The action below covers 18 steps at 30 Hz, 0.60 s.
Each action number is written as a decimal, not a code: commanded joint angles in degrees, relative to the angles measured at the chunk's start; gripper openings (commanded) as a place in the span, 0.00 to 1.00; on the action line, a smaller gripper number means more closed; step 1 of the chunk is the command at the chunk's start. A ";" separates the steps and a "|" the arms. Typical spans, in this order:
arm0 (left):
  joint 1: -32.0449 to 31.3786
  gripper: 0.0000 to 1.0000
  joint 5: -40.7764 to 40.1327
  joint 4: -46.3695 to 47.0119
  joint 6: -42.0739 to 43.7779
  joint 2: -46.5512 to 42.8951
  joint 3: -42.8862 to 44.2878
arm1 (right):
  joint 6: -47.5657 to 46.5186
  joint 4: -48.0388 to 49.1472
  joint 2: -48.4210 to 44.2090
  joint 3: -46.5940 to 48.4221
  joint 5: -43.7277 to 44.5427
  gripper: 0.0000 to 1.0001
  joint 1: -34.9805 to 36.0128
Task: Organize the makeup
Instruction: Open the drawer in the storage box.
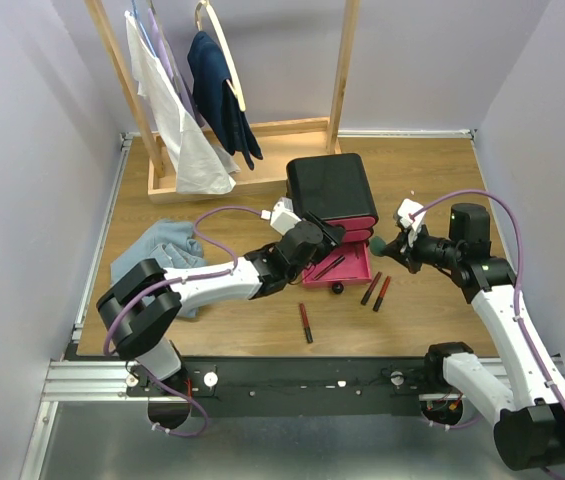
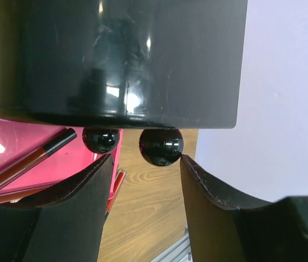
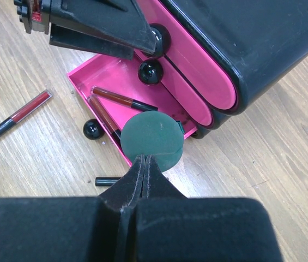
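Two lip tubes [image 1: 370,288] side by side, long axes roughly near-to-far

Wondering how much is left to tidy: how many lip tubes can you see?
5. Two tubes lie in the open drawer; a pair on the table right of it; one alone, nearer the table's near edge. The box may hide more.

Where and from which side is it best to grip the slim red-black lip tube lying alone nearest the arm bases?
Probably at its middle, from straight above, pinching across the narrow width. The slim red-black lip tube lies flat on the wooden table with bare wood along both long sides.
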 commanded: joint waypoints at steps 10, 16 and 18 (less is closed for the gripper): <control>2.11 0.39 -2.87 -0.58 0.06 4.05 3.66 | 0.84 0.90 -0.67 -0.46 -1.95 0.01 -0.99; 1.84 0.27 1.96 0.74 0.85 1.42 0.50 | 0.66 0.99 -0.49 -0.37 -1.78 0.01 -1.08; 1.41 0.25 5.12 2.05 -0.28 -0.25 -2.40 | 0.66 1.17 -0.40 -0.46 -1.86 0.01 -1.08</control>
